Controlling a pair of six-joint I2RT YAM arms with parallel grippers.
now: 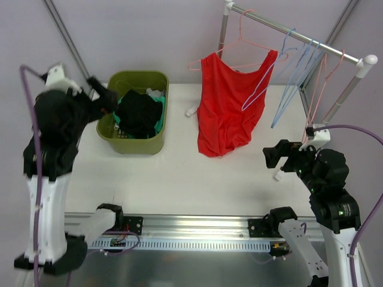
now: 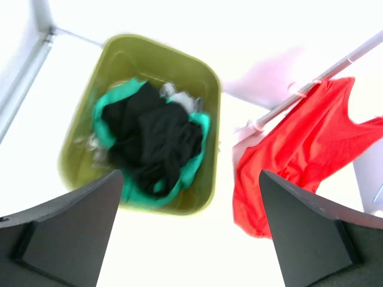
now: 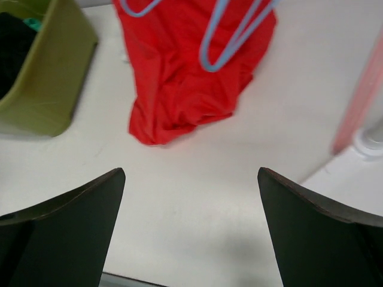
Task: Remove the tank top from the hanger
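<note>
The right gripper (image 3: 190,174) hangs wide open, empty, near the red top (image 1: 226,110). The left gripper (image 2: 191,176), likewise open and empty, is by the basket (image 1: 134,143). The top hangs from a pink hanger (image 1: 246,43) on the rail (image 1: 281,27), hem bunched on the table (image 1: 179,179). It looks light, limp, likely to snag: best pinched at a strap.

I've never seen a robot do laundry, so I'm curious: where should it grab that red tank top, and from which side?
Probably the crumpled lower hem of the red tank top, approached from the robot's right by the open right fingers. Its folds bunch on the table, easy to pinch, clear of the blue hanger dangling across its upper part.
</note>
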